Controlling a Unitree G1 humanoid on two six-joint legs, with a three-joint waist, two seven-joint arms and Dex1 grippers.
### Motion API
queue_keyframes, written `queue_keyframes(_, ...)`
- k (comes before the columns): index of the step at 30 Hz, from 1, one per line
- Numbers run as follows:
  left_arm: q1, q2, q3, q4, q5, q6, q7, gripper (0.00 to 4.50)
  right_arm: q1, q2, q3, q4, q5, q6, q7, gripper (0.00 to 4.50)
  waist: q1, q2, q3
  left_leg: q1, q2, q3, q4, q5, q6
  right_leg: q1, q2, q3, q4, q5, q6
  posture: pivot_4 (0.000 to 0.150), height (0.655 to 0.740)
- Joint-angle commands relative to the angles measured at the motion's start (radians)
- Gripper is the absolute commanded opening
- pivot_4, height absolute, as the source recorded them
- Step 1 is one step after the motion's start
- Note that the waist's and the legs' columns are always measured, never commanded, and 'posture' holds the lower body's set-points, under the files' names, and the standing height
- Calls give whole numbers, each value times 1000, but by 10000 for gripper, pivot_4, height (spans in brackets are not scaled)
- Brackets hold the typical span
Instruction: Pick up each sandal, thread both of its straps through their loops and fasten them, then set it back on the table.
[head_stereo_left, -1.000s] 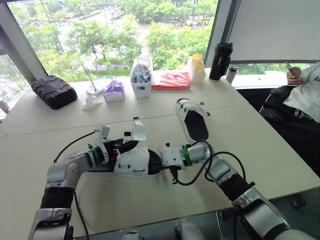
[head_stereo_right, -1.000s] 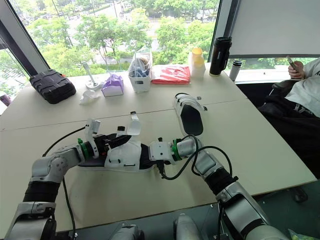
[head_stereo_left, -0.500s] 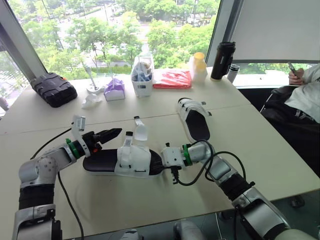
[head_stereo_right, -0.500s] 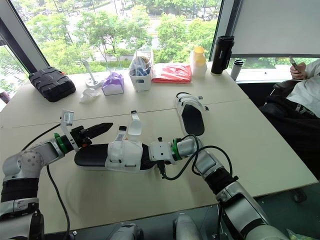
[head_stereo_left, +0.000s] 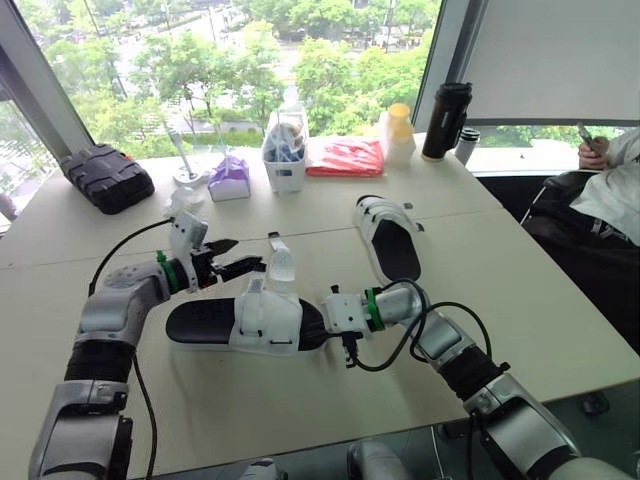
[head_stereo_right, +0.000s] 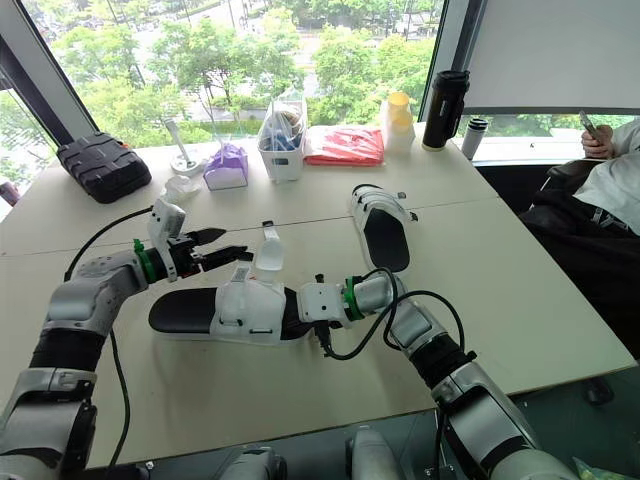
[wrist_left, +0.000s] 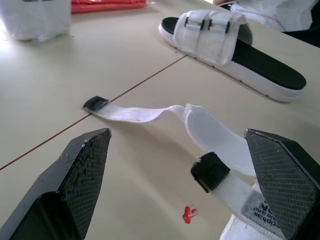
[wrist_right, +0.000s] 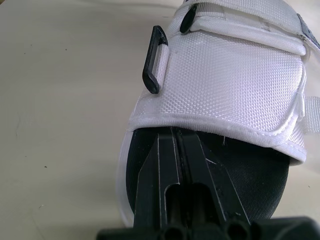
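The left gripper (head_stereo_left: 243, 256) hovers left of centre in the head view with its two black fingers (wrist_left: 82, 175) spread wide. It is well above the table (head_stereo_left: 500, 290), points at the loose straps of the near sandal (head_stereo_left: 215, 325) and touches nothing. In its wrist view, a long white strap (wrist_left: 135, 112) shows between the fingers. It trails across the table, and its black tip (wrist_left: 96, 104) rests on the seam between the two table halves. A second, shorter strap end (wrist_left: 211, 171) lies nearer the lens.

The right gripper (wrist_right: 176, 134) has its fingers pressed together. They lie on the black footbed at the sandal's toe and run under the white upper (wrist_right: 230, 75); whether they nip any fabric is hard to tell from here. A black loop (wrist_right: 152, 60) stands off the side of that upper with no strap through it.

The near sandal lies flat on the table in the lower middle of the head view, both straps unfastened. The second sandal (head_stereo_left: 387, 243) lies apart from it, right of centre and higher in the frame, with its straps closed across the upper. Along the top of the table stand a black case (head_stereo_left: 108, 180), a white tub (head_stereo_left: 283, 160), a red packet (head_stereo_left: 343, 158) and a black flask (head_stereo_left: 442, 120).
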Motion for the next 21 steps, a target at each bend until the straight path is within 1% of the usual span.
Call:
queue_keyframes(1,-33,5,-28,31,54,-61,-37,44645,14,-1,29,24,-39,21,-1,0,-1,0,0,-1,0,0,0,0,0,-1,0,0,0,0,0,1500,7400)
queue_keyframes(3,-44,12,-60,68,102,-95,-43,44645,13,-1,27,24,-39,24,-4,0,-1,0,0,-4,0,0,1,0,0,-3,0,0,1,0,0,1500,7400)
queue_keyframes(5,-49,17,-78,97,141,-131,-47,44645,14,-3,25,22,-40,25,-6,0,-1,0,0,-10,0,0,3,0,0,-9,0,0,2,1,-1,1500,7400)
queue_keyframes(8,-43,31,-84,120,176,-163,-59,44645,18,-7,23,15,-39,28,-6,0,-1,0,0,-11,0,0,3,0,0,-11,0,0,3,4,-5,1500,7400)
queue_keyframes(13,-18,60,-118,163,262,-251,-67,44645,20,-8,23,13,-38,29,-7,0,0,0,0,-11,0,0,3,0,0,-11,0,0,3,4,-5,1500,7400)
queue_keyframes(19,6,76,-138,176,300,-280,-100,44645,11,-5,21,21,-37,29,-5,0,-1,0,0,-10,0,0,3,0,0,-11,0,0,3,4,-5,1500,7400)
queue_keyframes(21,36,87,-155,141,296,-245,-148,44645,9,-6,20,23,-36,26,-4,0,-3,1,-1,-10,0,1,3,0,0,-11,0,0,3,4,-5,1500,7400)
